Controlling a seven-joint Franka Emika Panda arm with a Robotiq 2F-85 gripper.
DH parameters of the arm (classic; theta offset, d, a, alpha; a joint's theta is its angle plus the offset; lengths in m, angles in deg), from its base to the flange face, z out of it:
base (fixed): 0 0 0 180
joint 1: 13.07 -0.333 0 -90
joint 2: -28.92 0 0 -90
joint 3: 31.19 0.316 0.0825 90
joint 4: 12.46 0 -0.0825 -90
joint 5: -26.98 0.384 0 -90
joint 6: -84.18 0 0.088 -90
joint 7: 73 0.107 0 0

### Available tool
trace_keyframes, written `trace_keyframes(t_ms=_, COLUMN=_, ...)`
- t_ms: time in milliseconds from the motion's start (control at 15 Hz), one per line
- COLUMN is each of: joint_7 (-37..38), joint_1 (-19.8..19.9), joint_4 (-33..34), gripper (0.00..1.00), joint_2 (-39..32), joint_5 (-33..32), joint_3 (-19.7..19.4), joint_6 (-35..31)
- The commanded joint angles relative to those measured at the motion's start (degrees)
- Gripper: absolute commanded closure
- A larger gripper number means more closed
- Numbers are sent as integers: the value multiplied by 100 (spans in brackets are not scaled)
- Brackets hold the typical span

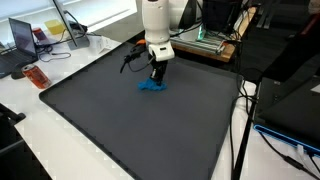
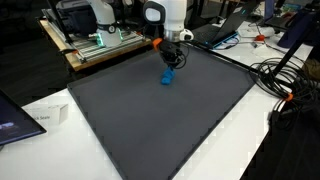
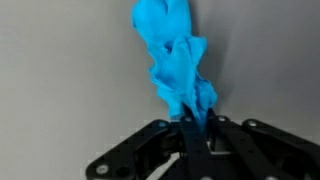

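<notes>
Blue crumpled cloth (image 3: pixel 176 60) fills the top middle of the wrist view, lying on the dark grey table mat (image 1: pixel 120 130). Black claw (image 3: pixel 192 122) at bottom centre is pinched pretty much fully together on the cloth's lower end.

Dark mat (image 1: pixel 120 130), white table (image 2: pixel 240 140), laptop (image 1: pixel 22 38), tangled cables (image 2: pixel 285 75)

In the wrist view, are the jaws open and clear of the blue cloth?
No, the gripper is pinched shut on one end of the cloth.
</notes>
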Motion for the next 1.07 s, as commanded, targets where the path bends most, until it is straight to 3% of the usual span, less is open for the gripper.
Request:
trace_keyframes(t_ms=0, joint_7=-291, joint_1=-129, joint_4=5, gripper=95, joint_2=98, joint_5=122, joint_3=-124, joint_6=290)
trace_keyframes(t_ms=800, joint_7=-494, joint_1=-247, joint_4=77, gripper=96, joint_2=179, joint_5=89, joint_3=-200, joint_6=585)
trace_keyframes(t_ms=867, joint_7=-539, joint_1=-231, joint_4=87, gripper=69, joint_2=182, joint_5=141, joint_3=-172, joint_6=605)
trace_keyframes(t_ms=1000, joint_7=-507, joint_1=-268, joint_4=65, gripper=64, joint_2=217, joint_5=92, joint_3=-211, joint_6=573)
